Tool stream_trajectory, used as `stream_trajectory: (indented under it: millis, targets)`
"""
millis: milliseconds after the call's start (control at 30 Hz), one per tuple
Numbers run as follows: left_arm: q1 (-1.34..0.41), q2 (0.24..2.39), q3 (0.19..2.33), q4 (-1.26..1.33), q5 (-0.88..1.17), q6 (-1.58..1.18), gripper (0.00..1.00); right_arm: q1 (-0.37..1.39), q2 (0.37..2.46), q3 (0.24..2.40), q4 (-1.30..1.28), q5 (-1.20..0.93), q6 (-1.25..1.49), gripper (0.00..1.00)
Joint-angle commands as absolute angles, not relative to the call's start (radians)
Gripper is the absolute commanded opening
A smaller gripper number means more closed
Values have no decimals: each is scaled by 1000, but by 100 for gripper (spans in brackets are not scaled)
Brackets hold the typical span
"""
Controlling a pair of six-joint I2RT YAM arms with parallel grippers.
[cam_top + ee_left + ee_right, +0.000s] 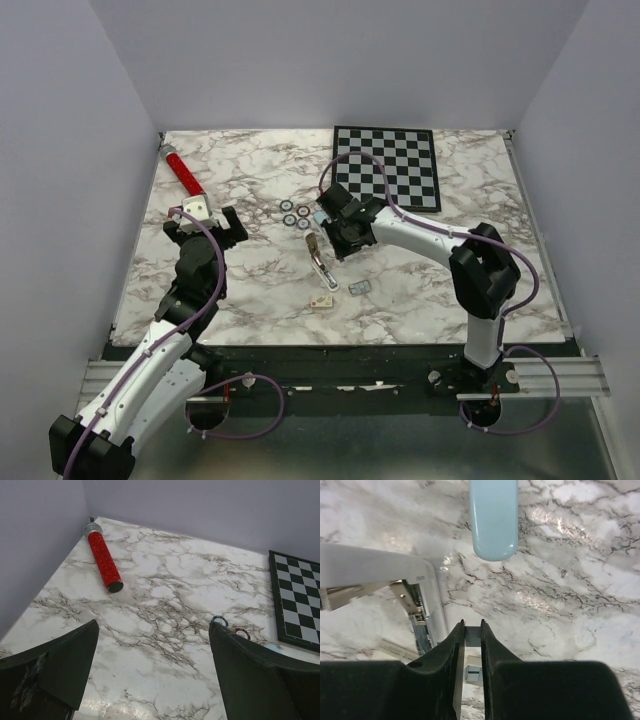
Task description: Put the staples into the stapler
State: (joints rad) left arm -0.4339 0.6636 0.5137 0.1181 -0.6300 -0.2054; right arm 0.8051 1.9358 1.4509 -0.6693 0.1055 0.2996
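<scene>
The stapler (pixel 318 258) lies open in the middle of the table. In the right wrist view a separate light blue object (pixel 493 520) is ahead of the fingers, and the stapler's white part (pixel 380 570) with the metal inside is to the left. My right gripper (pixel 338 243) hovers just over it, shut (pixel 472 627) on the staples (pixel 472 636), a thin silvery-grey strip pinched between the fingertips. My left gripper (pixel 205 228) is wide open (pixel 153 625) over bare marble at the left, holding nothing.
A red glittery tube (pixel 183 170) (pixel 104 560) lies at the back left. A chessboard (pixel 390 165) sits at the back right, with several poker chips (pixel 295 214) beside it. A small cream box (pixel 322 300) and a small grey piece (pixel 358 288) lie near the front.
</scene>
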Motion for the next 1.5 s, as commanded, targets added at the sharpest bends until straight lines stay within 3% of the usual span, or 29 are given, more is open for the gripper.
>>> stream_trajectory:
  millis: [0,1467]
  targets:
    - [-430,650,503,140,-650,-190,99,813,1853,1421,-603,84,311,23]
    - [-430,646,502,141,-652,-193,99,913,1884,1333,-505,78,351,23]
